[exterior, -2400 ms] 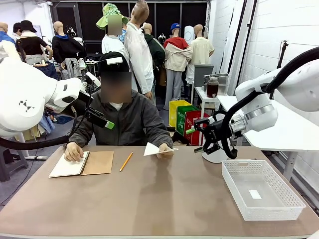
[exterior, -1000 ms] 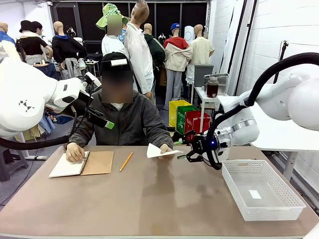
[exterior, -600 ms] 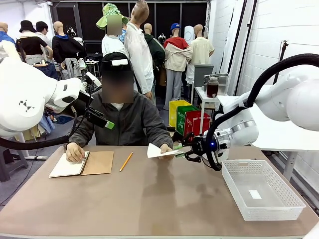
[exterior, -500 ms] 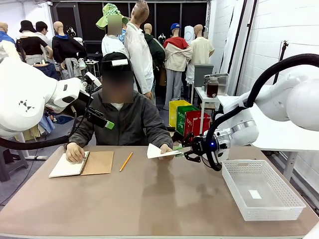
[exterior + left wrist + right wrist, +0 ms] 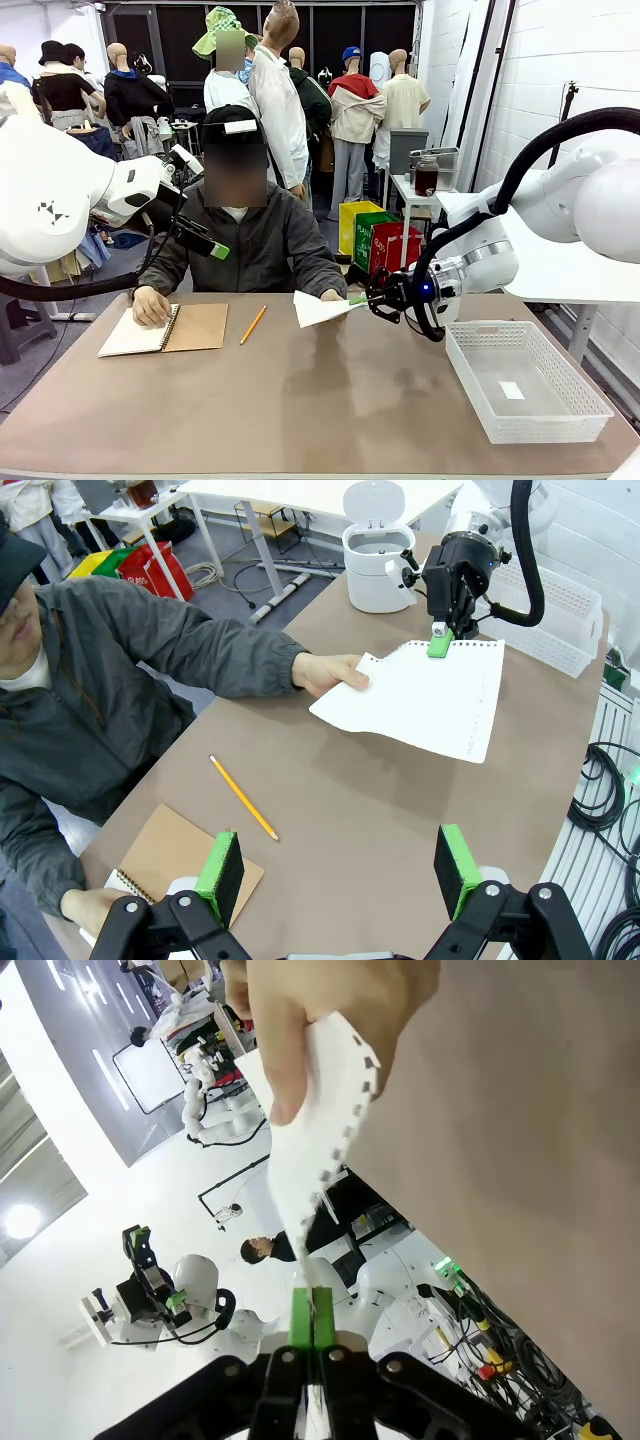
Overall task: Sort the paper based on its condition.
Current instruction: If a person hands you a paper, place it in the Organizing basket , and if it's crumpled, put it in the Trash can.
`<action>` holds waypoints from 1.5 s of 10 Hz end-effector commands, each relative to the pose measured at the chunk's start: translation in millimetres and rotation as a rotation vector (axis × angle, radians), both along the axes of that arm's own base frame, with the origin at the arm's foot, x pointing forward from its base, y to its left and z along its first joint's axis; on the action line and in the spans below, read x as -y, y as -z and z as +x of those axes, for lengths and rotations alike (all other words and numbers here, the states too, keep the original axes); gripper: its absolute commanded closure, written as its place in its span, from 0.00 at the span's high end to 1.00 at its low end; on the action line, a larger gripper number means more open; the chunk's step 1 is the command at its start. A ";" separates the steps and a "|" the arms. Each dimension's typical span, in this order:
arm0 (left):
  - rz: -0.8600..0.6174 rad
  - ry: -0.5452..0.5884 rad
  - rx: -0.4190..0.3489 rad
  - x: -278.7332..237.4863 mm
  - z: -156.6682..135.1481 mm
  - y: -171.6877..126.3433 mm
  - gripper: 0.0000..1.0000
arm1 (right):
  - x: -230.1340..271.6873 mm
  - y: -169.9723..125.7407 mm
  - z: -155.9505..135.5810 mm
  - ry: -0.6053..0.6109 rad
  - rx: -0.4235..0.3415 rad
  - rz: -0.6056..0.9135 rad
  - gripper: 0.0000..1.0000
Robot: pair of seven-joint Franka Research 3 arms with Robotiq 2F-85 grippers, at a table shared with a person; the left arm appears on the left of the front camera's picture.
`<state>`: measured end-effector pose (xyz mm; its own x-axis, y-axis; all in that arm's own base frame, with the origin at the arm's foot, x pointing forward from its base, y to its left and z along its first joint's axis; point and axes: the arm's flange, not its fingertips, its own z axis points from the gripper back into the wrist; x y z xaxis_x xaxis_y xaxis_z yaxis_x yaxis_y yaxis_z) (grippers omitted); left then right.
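A white paper sheet [image 5: 318, 308] with a torn perforated edge hangs flat above the far side of the table. A person's hand [image 5: 333, 295] pinches one side of it. My right gripper [image 5: 362, 299] is shut on the opposite edge. In the left wrist view the paper [image 5: 420, 695] stretches between the hand [image 5: 330, 670] and the right gripper [image 5: 438, 640]. In the right wrist view the green pads [image 5: 312, 1320] press together on the sheet [image 5: 310, 1160]. My left gripper [image 5: 338, 870] is open and holds nothing, raised at the left [image 5: 212, 247].
A white mesh basket [image 5: 525, 380] stands at the right of the table. A spiral notebook [image 5: 165, 330] lies under the person's other hand at the far left, with a yellow pencil [image 5: 252, 325] beside it. A white bin [image 5: 375, 545] stands on the table at its far edge.
My right gripper's jaws, open around the paper's edge a second ago, have shut on it. The sheet's free side has dipped slightly. The left arm has not moved.
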<state>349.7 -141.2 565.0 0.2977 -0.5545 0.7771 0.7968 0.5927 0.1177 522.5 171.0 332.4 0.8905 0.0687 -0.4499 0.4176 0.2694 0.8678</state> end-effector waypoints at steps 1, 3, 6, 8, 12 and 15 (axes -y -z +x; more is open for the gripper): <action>-0.005 -0.002 -0.011 -0.7 0.0 0.8 1.00 | 0.8 -13.7 1.3 0.008 0.055 -0.028 0.00; -0.005 -0.002 -0.011 -0.7 0.0 0.8 1.00 | 28.3 -47.9 -1.8 0.009 0.231 -0.096 0.00; -0.005 -0.002 -0.011 -0.7 0.0 0.8 1.00 | 86.7 -94.7 -20.3 -0.030 0.553 -0.215 0.00; -0.005 -0.002 -0.011 -0.7 0.0 0.8 1.00 | 124.1 -106.1 -46.0 -0.138 0.695 -0.292 0.00; -0.005 -0.002 -0.011 -0.7 0.0 0.8 1.00 | 174.6 -106.9 -79.0 -0.198 0.814 -0.474 0.00; -0.005 -0.002 -0.011 -0.7 0.0 0.8 1.00 | 173.8 -116.1 -74.5 -0.157 0.763 -0.642 0.00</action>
